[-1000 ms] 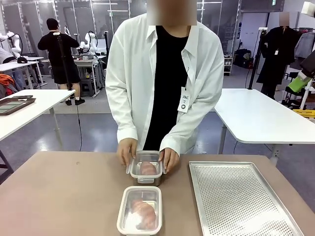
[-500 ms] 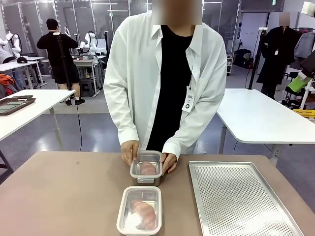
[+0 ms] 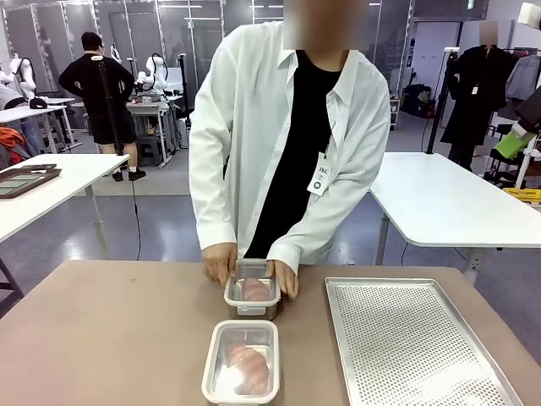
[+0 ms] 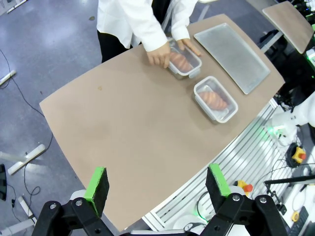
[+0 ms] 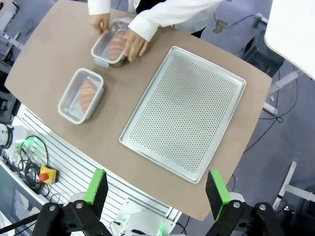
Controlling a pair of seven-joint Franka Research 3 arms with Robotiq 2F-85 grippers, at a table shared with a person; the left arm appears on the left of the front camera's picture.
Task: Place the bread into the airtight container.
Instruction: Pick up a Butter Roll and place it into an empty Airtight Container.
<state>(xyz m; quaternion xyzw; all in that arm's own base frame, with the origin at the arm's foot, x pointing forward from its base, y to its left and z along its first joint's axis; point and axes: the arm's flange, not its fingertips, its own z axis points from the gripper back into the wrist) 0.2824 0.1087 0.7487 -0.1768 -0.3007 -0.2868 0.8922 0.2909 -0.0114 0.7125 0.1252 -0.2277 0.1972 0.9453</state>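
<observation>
A: Talk me through the table, biggest thing first.

B: Brown tabletop (image 3: pixel 110 330) under everything. On the right lies the perforated metal baking tray (image 3: pixel 414 338), bare. In the middle, near my side, sits a clear rectangular plastic container (image 3: pixel 241 362) with a reddish-brown bread roll (image 3: pixel 245 365) in it. Just beyond it, on the far side, is a second clear container (image 3: pixel 252 294) holding another reddish-brown roll (image 3: pixel 254 289), and the person in the white shirt has one hand (image 3: pixel 220 262) on its left edge and the other hand (image 3: pixel 283 275) on its right edge.

A: So the bread is already boxed?

B: Both rolls sit inside containers, yes. I judge the step in hand is the person sealing the far one; whether its lid is fully down I cannot tell.

A: And your grippers?

B: My left gripper (image 4: pixel 156 184) hangs high above the table's near edge, green pads wide apart, nothing between them. My right gripper (image 5: pixel 156 186) is the same, raised over the near edge by the tray, jaws spread and empty.

A: How do you do this well?

B: Stay high and clear while those hands press the rim. If I'm needed, I'd come straight down over the near container, well apart from the person's fingers, and avoid nudging it into the far one.
</observation>
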